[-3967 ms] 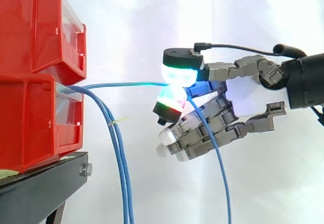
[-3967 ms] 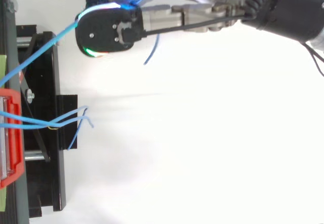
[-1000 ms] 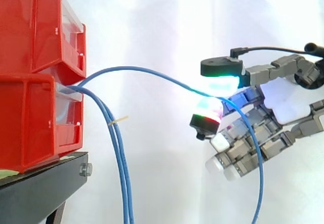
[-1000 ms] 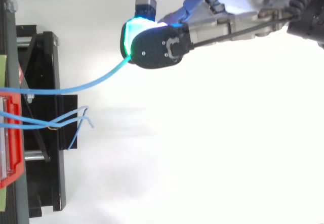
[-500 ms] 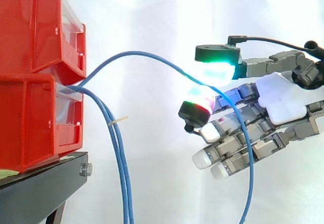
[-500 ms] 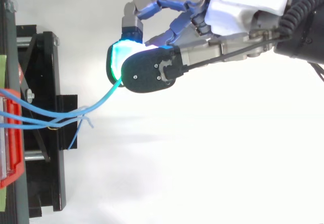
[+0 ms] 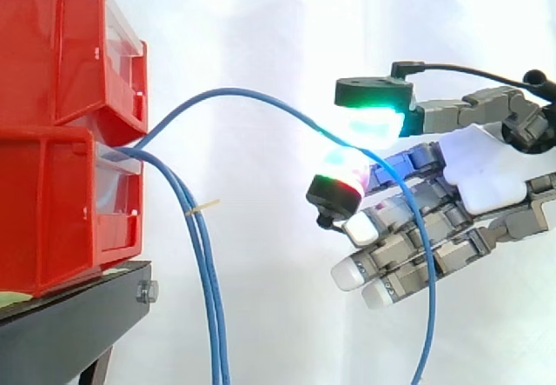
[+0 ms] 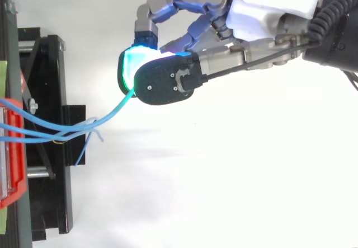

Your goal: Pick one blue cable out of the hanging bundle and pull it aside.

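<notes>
A blue cable (image 7: pixel 252 100) arches out of the lower red bin (image 7: pixel 61 202) and runs right into my hand (image 7: pixel 473 176). Two glowing pads, green above and red below, pinch it at about (image 7: pixel 352 146); past them its loose end hangs down (image 7: pixel 426 315). In the top view the same cable (image 8: pixel 106 116) slants from the bin up to the hand (image 8: pixel 263 7). Two other blue cables (image 7: pixel 204 289) hang straight down together beside the bin, held by a small yellow tie (image 7: pixel 205 204). The remaining fingers (image 7: pixel 391 259) point left, relaxed, below the pinch.
Two red bins are stacked at the left, the upper one (image 7: pixel 69 46) above the lower, on a black stand (image 7: pixel 78 324). A white curtain fills the background. From above, the stand (image 8: pixel 50 147) runs down the left edge, with cable ends (image 8: pixel 92 133) over it.
Since four seconds ago the taut cable has slackened into an arch. Over the last second the hand moved back toward the bins and its lower fingers straightened. No change in the last half second.
</notes>
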